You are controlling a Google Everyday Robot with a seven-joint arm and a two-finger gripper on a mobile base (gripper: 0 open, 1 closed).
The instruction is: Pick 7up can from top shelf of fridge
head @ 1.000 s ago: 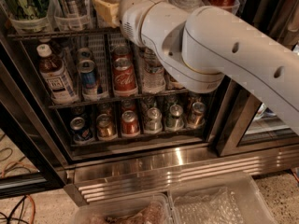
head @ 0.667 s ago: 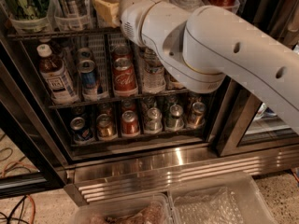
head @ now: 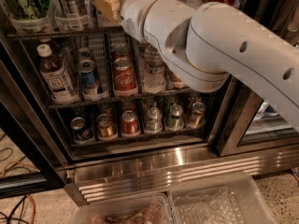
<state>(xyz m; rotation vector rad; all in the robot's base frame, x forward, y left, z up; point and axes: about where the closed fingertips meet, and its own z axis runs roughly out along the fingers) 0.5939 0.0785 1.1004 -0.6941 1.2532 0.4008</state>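
One tall glass-door fridge [head: 187, 164] fills the view, its racks stocked with cans and bottles. A thick white robot arm [head: 233, 45] reaches from the right edge to the top shelf [head: 56, 31]. Its tan gripper [head: 106, 4] sits at that shelf; whether it is open or closed cannot be told. The 7up can cannot be made out, as gripper and arm cover that spot.

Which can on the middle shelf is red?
The red can, standing between the blue can and the clear bottle; another red can stands right behind it. The gripper is higher up, at the top shelf.
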